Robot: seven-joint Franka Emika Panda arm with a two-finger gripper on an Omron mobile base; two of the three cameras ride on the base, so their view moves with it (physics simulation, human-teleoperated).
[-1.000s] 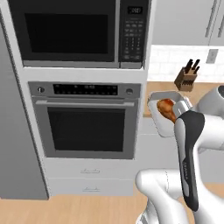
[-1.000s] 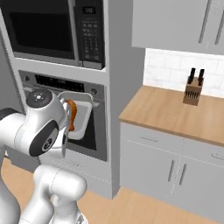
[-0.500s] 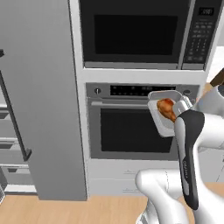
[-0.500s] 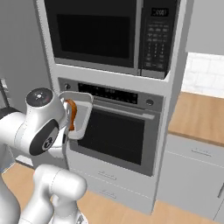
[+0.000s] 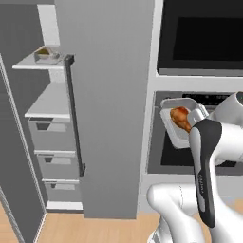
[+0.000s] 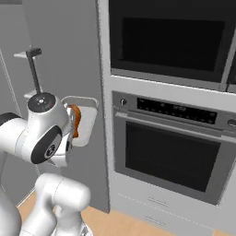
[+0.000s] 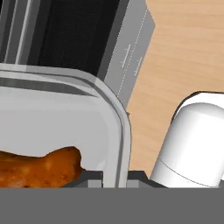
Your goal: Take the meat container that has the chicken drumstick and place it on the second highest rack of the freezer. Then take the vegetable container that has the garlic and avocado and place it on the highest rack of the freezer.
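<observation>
Gripping the rim of the meat container (image 5: pixel 179 124), the hand (image 7: pixel 114 175) is clamped shut, holding it in the air before the oven (image 6: pixel 171 152). The chicken drumstick (image 5: pixel 180 117) lies inside the container, beside the open freezer (image 5: pixel 50 102).

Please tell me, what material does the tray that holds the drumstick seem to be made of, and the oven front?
Tray: probably plastic, pale grey, smooth, with rounded corners and a thin rim. Oven front: looks like brushed grey metal framing a dark, glassy window.
</observation>
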